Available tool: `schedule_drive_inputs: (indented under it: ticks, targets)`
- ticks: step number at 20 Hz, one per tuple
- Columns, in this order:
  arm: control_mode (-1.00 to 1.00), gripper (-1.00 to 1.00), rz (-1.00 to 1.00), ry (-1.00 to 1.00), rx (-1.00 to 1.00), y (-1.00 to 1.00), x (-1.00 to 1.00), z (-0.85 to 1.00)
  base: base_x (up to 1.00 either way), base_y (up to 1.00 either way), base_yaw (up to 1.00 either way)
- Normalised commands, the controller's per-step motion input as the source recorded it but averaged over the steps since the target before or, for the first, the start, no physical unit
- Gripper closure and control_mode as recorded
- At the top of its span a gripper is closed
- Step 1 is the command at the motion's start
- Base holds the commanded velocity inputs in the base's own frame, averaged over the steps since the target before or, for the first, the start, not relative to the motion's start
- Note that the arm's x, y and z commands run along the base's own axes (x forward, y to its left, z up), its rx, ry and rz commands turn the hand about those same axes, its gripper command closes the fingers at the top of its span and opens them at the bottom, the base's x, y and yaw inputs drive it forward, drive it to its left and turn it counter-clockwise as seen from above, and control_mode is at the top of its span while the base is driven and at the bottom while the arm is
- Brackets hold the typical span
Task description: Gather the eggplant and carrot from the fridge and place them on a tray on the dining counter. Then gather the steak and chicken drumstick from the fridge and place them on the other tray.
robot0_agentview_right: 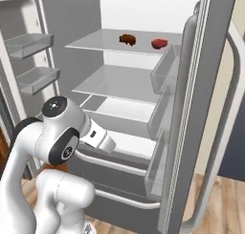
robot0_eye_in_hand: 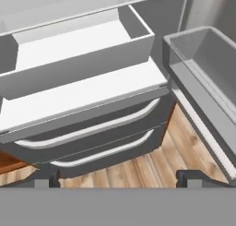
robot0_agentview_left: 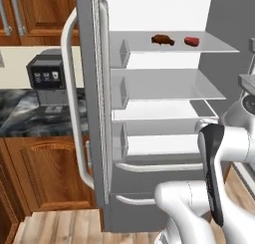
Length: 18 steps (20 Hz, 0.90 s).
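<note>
so the fridge point(robot0_agentview_left: 164, 113) has both doors swung open, one on each side, each with a long white handle point(robot0_agentview_left: 74, 98). inside i count three shelves: the top shelf point(robot0_agentview_right: 110, 43) carries two bits of meat, the middle one and the lowest one hold nothing i can see. below them are two drawers point(robot0_eye_in_hand: 92, 142), each with a white horizontal handle.

the two meat pieces sit near each other but apart on that top shelf: one drumstick point(robot0_agentview_left: 163, 39), brown, and one steak point(robot0_agentview_left: 191, 41), red, to its right. both are small in the base views, so details are mushy.

door bins: two on the door at the left of the right base view, and three stacked on the other door point(robot0_agentview_right: 165, 109), the bottom one partly cut off by the door edge.

the gripper point(robot0_eye_in_hand: 117, 176) is wide open, holding nothing, pointing down at the drawers and the wood floor point(robot0_eye_in_hand: 161, 165). just the two dark fingertips point(robot0_eye_in_hand: 46, 178) poke up at the bottom of the hand view.

off to the left there's one coffee machine point(robot0_agentview_left: 47, 81) on a marbled counter point(robot0_agentview_left: 30, 116), partly hidden behind the door. the arm blocks the fridge's lower right corner in the left base view.
</note>
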Motion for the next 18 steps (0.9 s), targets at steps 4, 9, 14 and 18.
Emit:
schedule_drive_inputs:
  ticks: [4, 9, 14, 18]
  targets:
    - [1.00, -1.00, 0.00, 0.00, 0.00, 0.00, 0.00, 0.00, 0.56, 0.00, -0.07]
    - [1.00, -1.00, 0.00, 0.00, 0.00, 0.00, 0.00, 0.00, 0.60, 0.00, -0.04]
    - [1.00, -1.00, 0.00, 0.00, 0.00, 0.00, 0.00, 0.00, 0.64, -0.01, 0.00]
    - [1.00, -1.00, 0.00, 0.00, 0.00, 0.00, 0.00, 0.00, 0.55, -0.06, 0.00]
